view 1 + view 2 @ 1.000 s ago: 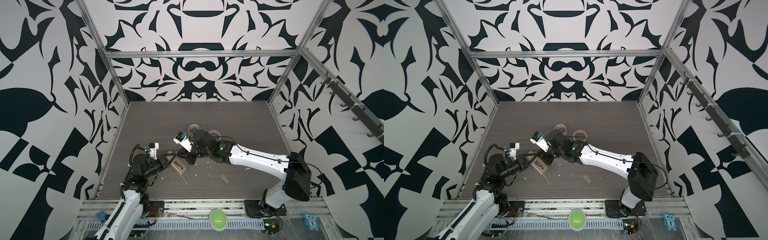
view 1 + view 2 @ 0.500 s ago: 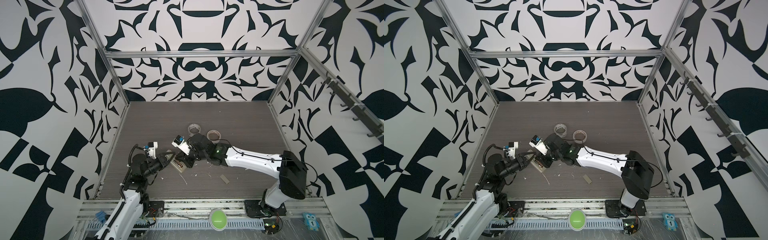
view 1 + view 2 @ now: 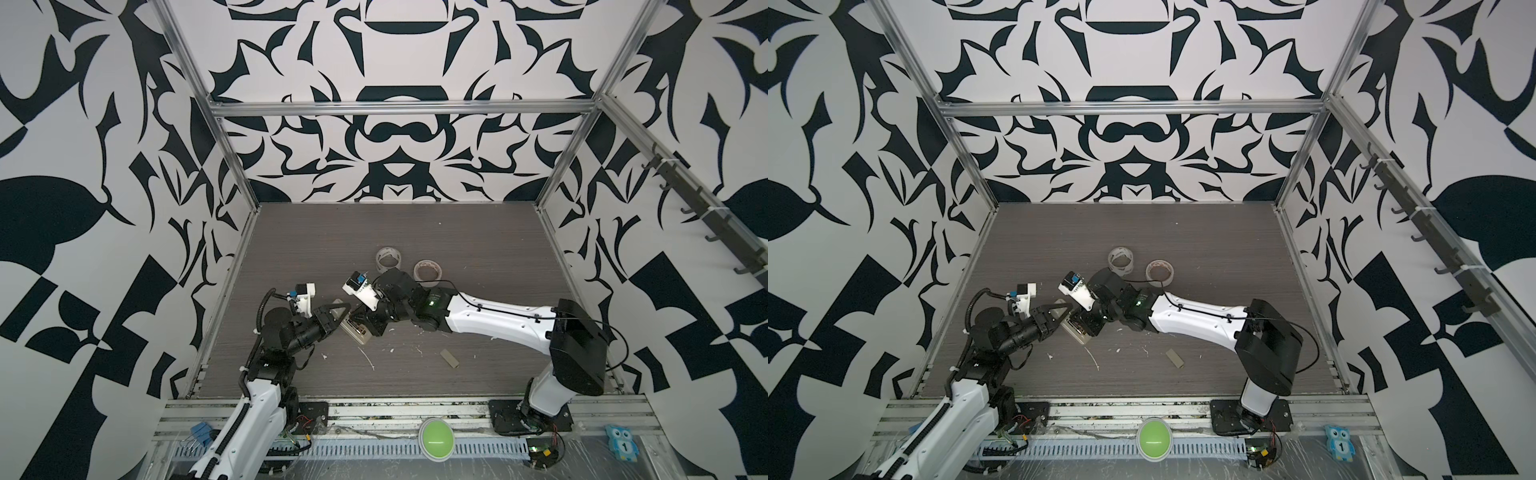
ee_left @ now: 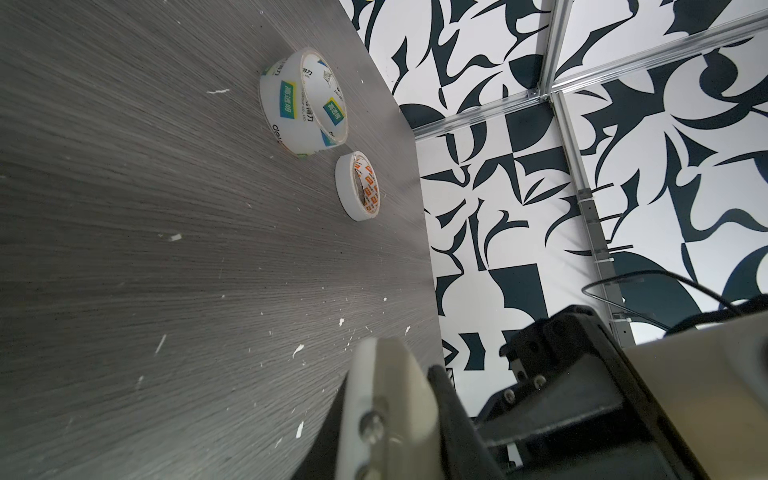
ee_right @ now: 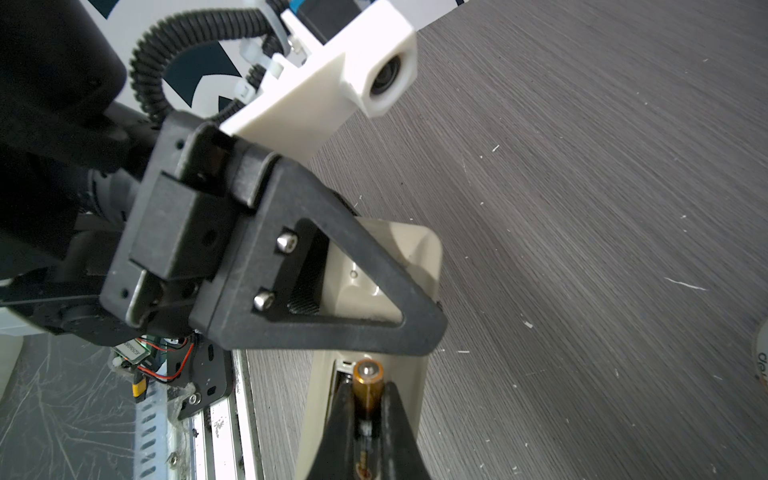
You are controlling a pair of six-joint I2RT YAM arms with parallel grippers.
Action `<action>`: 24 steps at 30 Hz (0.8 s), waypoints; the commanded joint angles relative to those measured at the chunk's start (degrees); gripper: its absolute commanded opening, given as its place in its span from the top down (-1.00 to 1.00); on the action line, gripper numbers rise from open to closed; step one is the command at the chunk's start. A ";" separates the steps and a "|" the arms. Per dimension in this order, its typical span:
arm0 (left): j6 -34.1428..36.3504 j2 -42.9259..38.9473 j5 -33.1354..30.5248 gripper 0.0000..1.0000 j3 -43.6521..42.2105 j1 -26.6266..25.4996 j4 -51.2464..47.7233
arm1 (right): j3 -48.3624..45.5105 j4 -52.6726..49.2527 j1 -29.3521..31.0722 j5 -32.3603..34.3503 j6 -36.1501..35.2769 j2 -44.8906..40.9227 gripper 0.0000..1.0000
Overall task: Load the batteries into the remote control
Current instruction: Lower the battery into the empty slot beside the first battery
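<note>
Left of centre in both top views, the left gripper (image 3: 347, 310) clamps the remote control (image 3: 358, 336); the right gripper (image 5: 368, 397) pinches a battery (image 5: 368, 382) at its open compartment.

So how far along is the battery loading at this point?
Done: the rear compartment of the slim white remote control is open, with the left fingers clamping it. In hand: the right fingers grip one dark gold-tipped cylindrical battery at the compartment, not yet seated. Left: seating it, any second cell (none visible), and refitting the small beige rectangular cover on the grey table.
</note>
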 commanded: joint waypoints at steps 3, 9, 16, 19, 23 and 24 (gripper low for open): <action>-0.59 -0.39 1.12 1.00 0.93 0.25 2.62 | -0.33 2.76 0.60 0.02 0.93 -0.38 1.00; -0.78 -0.49 1.02 1.00 0.86 0.34 2.71 | -0.97 2.79 0.73 0.99 0.87 -0.20 1.00; -0.95 -0.88 1.26 1.00 0.87 0.60 2.78 | -1.52 2.63 1.03 2.05 0.23 0.06 1.00; -1.04 -1.00 1.40 1.00 0.82 0.60 3.01 | -2.06 3.39 1.21 2.05 0.15 -0.19 1.00; -1.17 -1.13 1.59 1.00 0.86 0.68 3.22 | -2.22 3.59 1.34 2.05 -0.38 -0.03 0.95; -1.21 -1.07 1.61 1.00 0.82 0.69 3.30 | -2.29 3.73 1.38 1.92 -0.36 -0.01 0.92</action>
